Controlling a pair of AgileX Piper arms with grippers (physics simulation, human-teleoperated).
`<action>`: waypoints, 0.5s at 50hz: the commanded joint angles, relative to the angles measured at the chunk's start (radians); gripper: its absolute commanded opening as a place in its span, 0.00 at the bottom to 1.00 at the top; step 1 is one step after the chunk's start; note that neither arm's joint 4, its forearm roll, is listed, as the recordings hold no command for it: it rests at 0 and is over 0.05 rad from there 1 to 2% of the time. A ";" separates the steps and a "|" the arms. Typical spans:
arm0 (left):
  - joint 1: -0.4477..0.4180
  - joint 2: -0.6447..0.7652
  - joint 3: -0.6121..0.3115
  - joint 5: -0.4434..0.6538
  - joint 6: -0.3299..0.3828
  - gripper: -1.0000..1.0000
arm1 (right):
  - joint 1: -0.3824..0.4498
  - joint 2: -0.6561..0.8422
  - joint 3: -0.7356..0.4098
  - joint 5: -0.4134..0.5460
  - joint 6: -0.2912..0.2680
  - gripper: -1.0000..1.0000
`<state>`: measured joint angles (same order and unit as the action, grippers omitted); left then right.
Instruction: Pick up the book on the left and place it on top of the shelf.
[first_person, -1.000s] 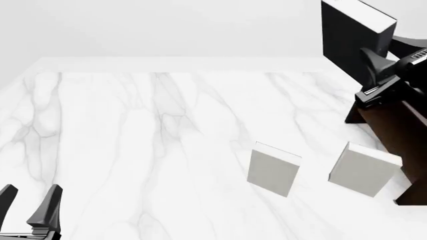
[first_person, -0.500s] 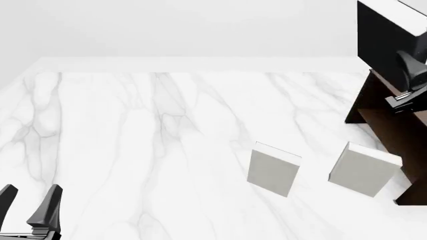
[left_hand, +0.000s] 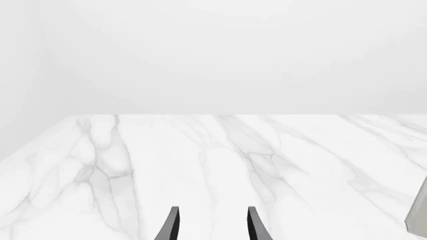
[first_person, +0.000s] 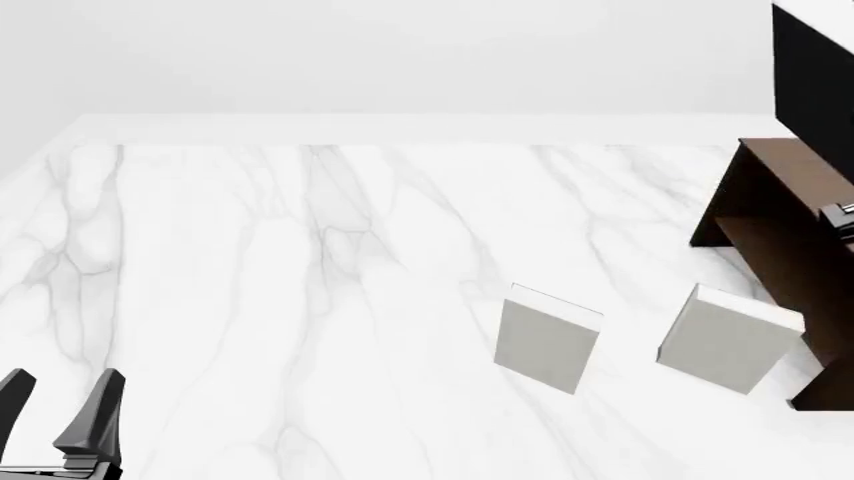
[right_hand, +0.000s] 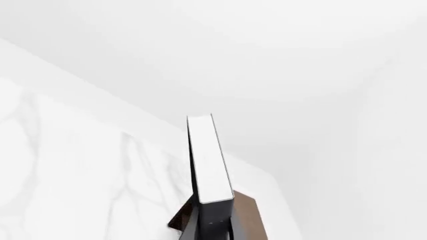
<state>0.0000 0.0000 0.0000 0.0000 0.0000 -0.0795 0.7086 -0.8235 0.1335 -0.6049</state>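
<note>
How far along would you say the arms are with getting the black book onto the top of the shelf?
Done: the black book is picked up, clamped in the right gripper and lifted off the table. In hand: it is held above the shelf. Left: setting it on the shelf top and releasing. The left gripper is open and idle; two grey books stand untouched.

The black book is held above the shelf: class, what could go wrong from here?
1. The black book is pinched only at its lower end by the right gripper, so it might tip or slip.
2. Set down upright on the shelf, it could topple towards the two grey books below.
</note>
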 joint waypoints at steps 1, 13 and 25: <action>0.000 0.000 0.000 0.000 0.000 1.00 | -0.037 -0.002 -0.023 0.004 0.011 0.00; 0.000 0.000 0.000 0.000 0.000 1.00 | -0.085 0.009 -0.016 -0.008 -0.006 0.00; 0.000 0.000 0.000 0.000 0.000 1.00 | -0.118 0.012 -0.020 -0.014 -0.039 0.00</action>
<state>0.0000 0.0000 0.0000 0.0000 0.0000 -0.1653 0.7243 -0.8321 0.1312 -0.6528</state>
